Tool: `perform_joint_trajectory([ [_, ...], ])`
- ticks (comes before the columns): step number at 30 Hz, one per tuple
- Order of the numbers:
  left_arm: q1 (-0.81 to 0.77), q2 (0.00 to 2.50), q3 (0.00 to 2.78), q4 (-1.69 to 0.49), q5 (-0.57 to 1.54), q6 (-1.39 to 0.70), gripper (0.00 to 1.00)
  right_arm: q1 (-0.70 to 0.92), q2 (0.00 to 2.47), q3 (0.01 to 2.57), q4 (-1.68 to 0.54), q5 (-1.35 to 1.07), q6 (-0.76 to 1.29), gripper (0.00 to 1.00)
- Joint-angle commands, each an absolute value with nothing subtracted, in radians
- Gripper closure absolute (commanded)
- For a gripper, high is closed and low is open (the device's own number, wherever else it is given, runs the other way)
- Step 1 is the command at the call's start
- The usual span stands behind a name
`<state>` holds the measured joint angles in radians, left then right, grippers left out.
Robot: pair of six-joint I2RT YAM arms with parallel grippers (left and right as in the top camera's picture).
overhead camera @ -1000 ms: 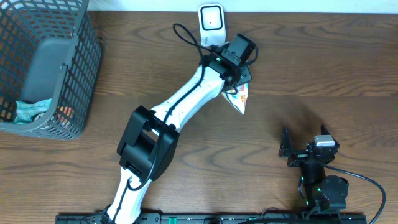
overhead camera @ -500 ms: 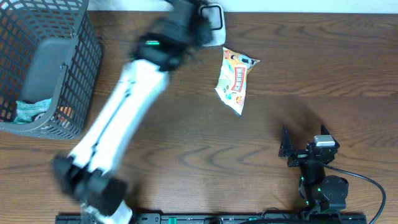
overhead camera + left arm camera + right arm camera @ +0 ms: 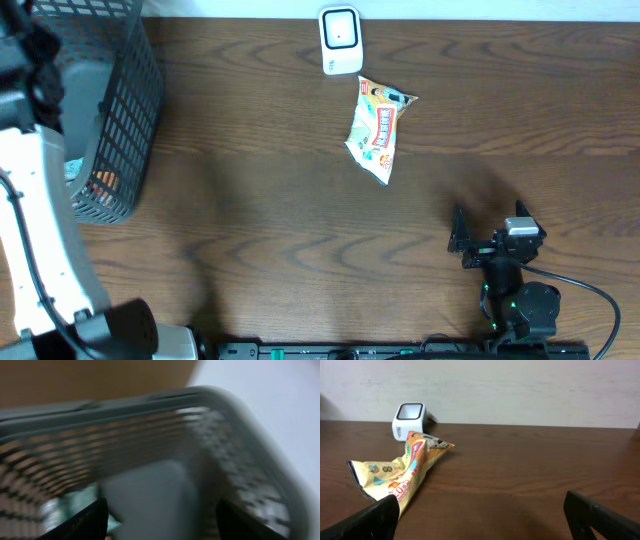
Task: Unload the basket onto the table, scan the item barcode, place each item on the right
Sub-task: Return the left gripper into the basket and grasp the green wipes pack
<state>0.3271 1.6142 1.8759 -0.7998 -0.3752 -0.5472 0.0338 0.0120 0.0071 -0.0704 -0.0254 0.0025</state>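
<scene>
The left gripper, jaws spread, is hovering over the basket at 10 o'clock and should be centring before descending; the right gripper is idling, jaws parted.

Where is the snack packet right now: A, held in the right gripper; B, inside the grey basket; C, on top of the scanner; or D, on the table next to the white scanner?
D: the snack packet lies on the wooden table close beside the white scanner, well away from the basket.
</scene>
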Motion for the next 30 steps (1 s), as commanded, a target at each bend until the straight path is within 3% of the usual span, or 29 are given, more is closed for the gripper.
perform_joint_trajectory([
  [1, 0.421, 1.692, 1.857, -0.848, -0.405, -0.572, 0.32, 0.025, 0.007, 0.006, -0.075, -0.017, -0.009, 0.01],
  [8, 0.513, 1.911, 1.857, -0.925, -0.405, -0.562, 0.24, 0.025, 0.007, 0.006, -0.075, -0.017, -0.009, 0.01],
  [16, 0.551, 2.1, 1.857, -1.005, -0.405, -0.827, 0.23, 0.025, 0.007, 0.006, -0.075, -0.017, -0.009, 0.01],
  [30, 0.551, 2.283, 1.857, -0.868, -0.402, -0.756, 0.24, 0.025, 0.007, 0.006, -0.075, -0.017, -0.009, 0.01],
])
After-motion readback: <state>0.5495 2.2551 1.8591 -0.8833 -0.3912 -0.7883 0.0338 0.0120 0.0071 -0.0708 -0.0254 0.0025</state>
